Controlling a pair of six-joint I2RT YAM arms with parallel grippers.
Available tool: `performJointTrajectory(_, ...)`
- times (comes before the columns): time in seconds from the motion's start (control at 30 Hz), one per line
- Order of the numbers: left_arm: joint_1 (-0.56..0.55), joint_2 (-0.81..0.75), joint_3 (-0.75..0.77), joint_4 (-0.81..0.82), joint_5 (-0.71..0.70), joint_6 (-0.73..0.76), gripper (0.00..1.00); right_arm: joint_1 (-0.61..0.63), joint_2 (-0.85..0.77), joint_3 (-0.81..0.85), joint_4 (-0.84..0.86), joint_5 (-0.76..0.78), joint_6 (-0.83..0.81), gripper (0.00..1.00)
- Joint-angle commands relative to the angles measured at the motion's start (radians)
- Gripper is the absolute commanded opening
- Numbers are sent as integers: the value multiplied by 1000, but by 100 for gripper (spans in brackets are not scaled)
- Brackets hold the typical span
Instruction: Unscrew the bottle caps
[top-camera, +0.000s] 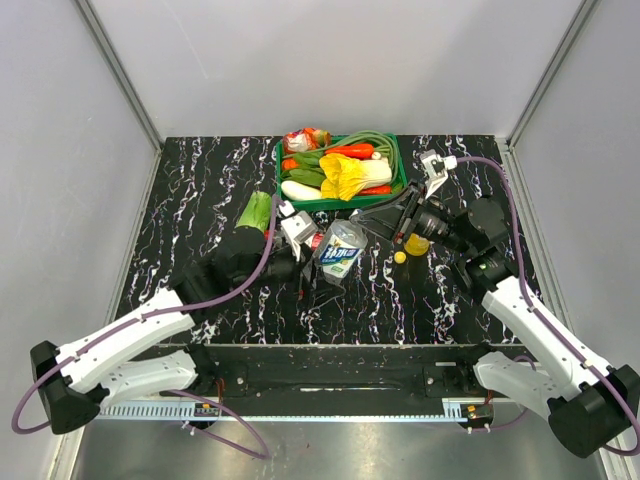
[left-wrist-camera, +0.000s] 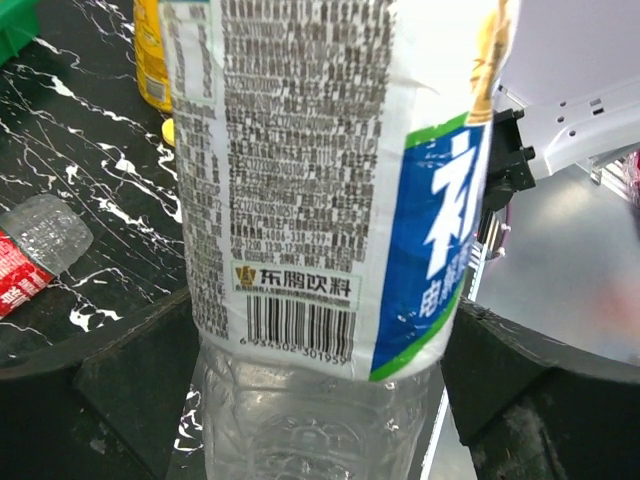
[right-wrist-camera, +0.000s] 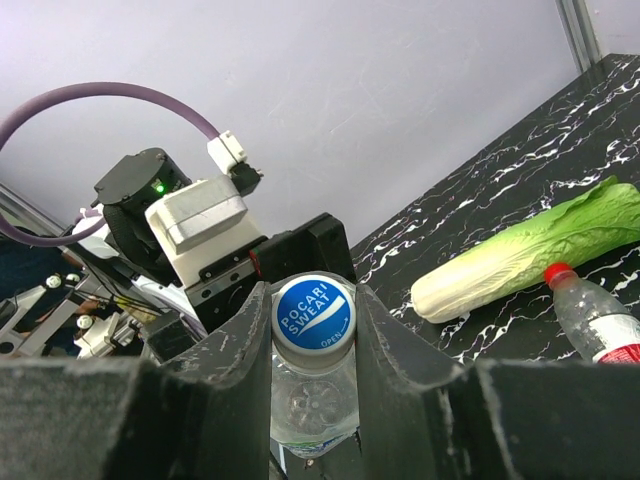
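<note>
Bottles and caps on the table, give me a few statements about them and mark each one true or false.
1. The right gripper has a blue cap between its fingers. True.
2. The left gripper holds the labelled bottle by its body. True.
3. The yellow cap is screwed onto a bottle. False: it lies loose on the table beside the yellow bottle.
4. The red-capped bottle stands upright. False: it lies on its side near the cabbage.
5. The basket is blue. False: it is green.
</note>
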Motion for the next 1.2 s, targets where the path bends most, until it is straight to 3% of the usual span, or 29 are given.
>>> performJointTrajectory(0.0,0,21,9,62,61,8,92,8,-24,16,8,31,-21,0)
performJointTrajectory(0.27,0,24,0,68,50,11,66,8,-30,17,-41,77,-36,0)
performJointTrajectory(0.43,0,17,0,56,26,16,54,6,-39,13,-67,113,-49,19)
performJointTrajectory(0.53,0,14,3,44,12,21,51,8,-43,11,-72,129,-49,37)
performJointTrajectory(0.6,0,12,4,31,-5,24,50,8,-47,10,-74,143,-49,58)
performJointTrajectory(0.77,0,20,23,-33,-89,40,47,8,-55,28,-127,213,-40,99)
performJointTrajectory(1.0,-11,60,49,-110,-223,54,40,8,-26,82,-221,268,-47,100)
performJointTrajectory(1.17,-77,78,75,-159,-471,56,39,8,-7,96,-244,302,-40,100)
